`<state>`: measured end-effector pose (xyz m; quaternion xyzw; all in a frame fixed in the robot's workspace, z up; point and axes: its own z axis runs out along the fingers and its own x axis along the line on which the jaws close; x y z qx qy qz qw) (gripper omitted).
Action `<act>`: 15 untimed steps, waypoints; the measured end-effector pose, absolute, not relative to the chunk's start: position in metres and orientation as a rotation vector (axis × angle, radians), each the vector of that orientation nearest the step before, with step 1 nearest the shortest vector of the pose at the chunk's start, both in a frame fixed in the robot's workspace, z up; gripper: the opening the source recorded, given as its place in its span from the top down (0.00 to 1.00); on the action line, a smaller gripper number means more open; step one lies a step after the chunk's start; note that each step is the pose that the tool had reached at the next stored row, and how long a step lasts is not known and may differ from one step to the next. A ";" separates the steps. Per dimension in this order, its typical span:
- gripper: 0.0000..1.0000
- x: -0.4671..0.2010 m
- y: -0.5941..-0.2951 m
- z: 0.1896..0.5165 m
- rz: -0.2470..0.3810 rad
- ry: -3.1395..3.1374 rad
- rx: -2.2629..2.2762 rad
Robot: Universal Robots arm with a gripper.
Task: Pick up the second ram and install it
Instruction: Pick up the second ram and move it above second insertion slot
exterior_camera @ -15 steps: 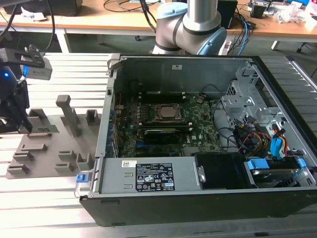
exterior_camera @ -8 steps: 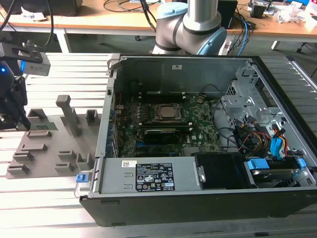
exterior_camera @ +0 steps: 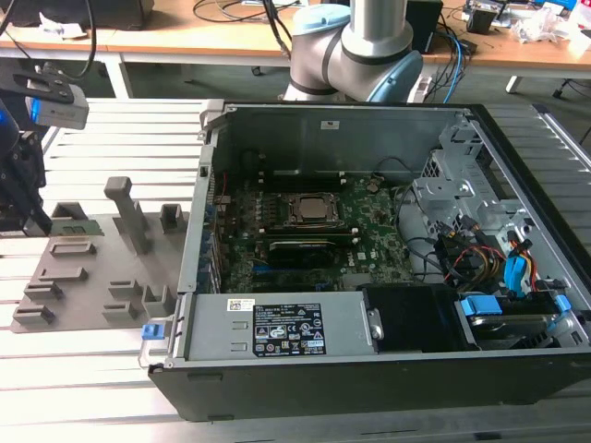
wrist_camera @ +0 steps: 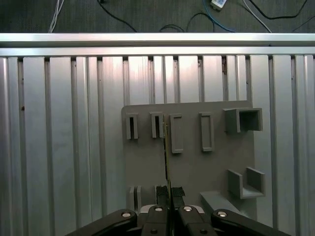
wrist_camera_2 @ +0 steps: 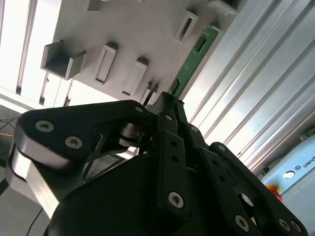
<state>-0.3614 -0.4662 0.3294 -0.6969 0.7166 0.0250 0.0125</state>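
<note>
The claw [wrist_camera: 170, 193] has its two black metal fingers [wrist_camera: 178, 193] pinched tight on one end of the ram stick [wrist_camera: 166, 157], with nothing between them but the board. The stick reaches out from the fingertips over a flat plate [wrist_camera: 192, 167] of matte grey plastic, towards a row of four narrow rectangular pockets. Two open-sided square brackets stand on the same plate. Under it lies a table [wrist_camera: 59, 147] of shiny ribbed aluminium.

In the first wrist view the stick is edge-on, a thin dark line. The second wrist view shows its flat green face.

The exterior view has the claw at its left, and to the right an open black computer case [exterior_camera: 369, 388] with one green motherboard [exterior_camera: 369, 226] inside.
</note>
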 end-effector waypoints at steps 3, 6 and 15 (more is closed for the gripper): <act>0.86 -0.361 -0.466 0.333 0.078 2.233 -2.172; 0.86 -0.361 -0.466 0.337 0.078 2.234 -2.172; 0.86 -0.361 -0.466 0.352 0.078 2.233 -2.172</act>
